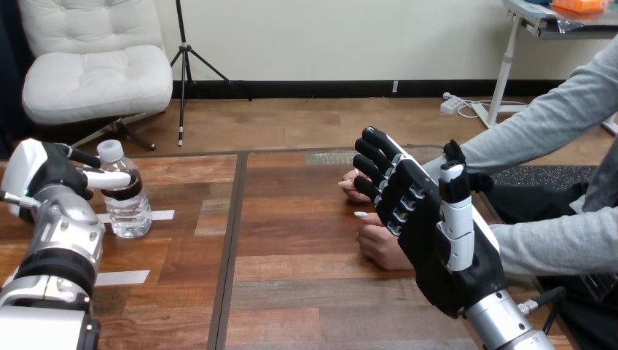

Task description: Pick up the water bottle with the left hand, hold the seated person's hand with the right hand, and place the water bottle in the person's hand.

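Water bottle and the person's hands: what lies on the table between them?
In the head view, mostly bare table: just a white tape strip beside the water bottle and a dark seam before the person's hands.

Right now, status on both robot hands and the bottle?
Left robot hand curled round water bottle, upright on table. Right robot hand open, in front of person's hands, not gripping them.
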Available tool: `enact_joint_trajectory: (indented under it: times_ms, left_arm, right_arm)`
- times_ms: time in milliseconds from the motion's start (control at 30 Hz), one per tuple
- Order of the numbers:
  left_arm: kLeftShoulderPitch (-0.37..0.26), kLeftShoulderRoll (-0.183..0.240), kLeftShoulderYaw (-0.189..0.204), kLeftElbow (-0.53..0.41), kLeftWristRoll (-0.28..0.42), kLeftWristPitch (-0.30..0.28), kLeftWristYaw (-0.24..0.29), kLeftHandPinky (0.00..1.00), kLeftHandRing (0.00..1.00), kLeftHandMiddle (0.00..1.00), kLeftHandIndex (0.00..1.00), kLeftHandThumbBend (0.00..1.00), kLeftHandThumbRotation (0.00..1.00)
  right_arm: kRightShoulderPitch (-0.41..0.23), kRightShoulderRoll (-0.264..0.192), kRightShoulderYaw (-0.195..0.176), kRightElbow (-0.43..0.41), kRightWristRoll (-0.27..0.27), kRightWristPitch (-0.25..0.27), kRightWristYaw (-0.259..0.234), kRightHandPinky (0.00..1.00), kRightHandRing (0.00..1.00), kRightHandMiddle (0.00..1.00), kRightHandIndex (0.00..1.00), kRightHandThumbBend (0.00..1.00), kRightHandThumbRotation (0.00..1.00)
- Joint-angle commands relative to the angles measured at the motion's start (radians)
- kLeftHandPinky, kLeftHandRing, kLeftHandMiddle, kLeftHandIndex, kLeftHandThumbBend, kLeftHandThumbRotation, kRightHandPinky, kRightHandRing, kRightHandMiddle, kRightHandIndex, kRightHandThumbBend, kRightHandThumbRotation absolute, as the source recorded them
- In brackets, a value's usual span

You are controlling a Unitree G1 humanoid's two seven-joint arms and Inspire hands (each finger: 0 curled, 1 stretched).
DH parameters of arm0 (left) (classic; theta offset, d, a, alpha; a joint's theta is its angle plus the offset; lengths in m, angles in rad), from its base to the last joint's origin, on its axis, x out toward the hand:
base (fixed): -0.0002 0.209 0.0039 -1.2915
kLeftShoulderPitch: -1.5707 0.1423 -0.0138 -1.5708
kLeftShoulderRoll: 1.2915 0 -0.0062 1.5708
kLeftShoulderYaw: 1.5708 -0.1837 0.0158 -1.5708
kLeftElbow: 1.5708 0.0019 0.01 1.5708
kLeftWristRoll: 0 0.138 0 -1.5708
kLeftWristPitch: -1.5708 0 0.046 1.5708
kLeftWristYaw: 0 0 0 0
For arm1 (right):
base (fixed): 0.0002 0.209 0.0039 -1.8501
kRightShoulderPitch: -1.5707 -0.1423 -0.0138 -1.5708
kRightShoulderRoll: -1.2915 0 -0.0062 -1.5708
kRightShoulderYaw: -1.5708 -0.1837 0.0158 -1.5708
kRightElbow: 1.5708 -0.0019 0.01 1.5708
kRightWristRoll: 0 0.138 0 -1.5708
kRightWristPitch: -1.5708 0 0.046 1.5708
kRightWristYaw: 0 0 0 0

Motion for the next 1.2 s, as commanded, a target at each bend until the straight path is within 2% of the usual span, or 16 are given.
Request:
enact_joint_trajectory:
  times_ms: [0, 367, 667, 967, 1167]
  left_arm:
    - [-0.070, 0.003, -0.009, -0.019, 0.009, -0.035, 0.013, 0.36, 0.41, 0.49, 0.51, 0.75, 0.00]
    - [-0.069, 0.007, -0.005, -0.026, 0.007, -0.033, 0.008, 0.34, 0.40, 0.48, 0.50, 0.77, 0.00]
    - [-0.049, 0.015, 0.015, -0.021, -0.012, -0.088, -0.015, 0.34, 0.40, 0.47, 0.51, 0.77, 0.00]
    - [-0.045, 0.014, 0.036, -0.017, -0.039, -0.104, -0.037, 0.34, 0.41, 0.47, 0.51, 0.77, 0.00]
    - [-0.045, 0.016, 0.015, -0.015, -0.025, -0.097, -0.052, 0.39, 0.44, 0.50, 0.52, 0.77, 0.00]
  right_arm:
    - [-0.038, 0.015, -0.006, -0.048, 0.014, -0.026, 0.000, 1.00, 0.98, 0.97, 0.95, 0.89, 1.00]
    - [-0.041, 0.017, -0.008, -0.043, 0.017, -0.028, 0.000, 1.00, 0.98, 0.97, 0.95, 0.89, 1.00]
    - [-0.040, 0.014, -0.008, -0.045, 0.017, -0.027, 0.002, 1.00, 0.98, 0.97, 0.95, 0.89, 1.00]
    - [-0.041, 0.013, -0.009, -0.043, 0.017, -0.028, 0.003, 1.00, 0.98, 0.97, 0.95, 0.89, 1.00]
    - [-0.041, 0.014, -0.009, -0.042, 0.018, -0.026, 0.002, 1.00, 0.98, 0.96, 0.95, 0.88, 1.00]
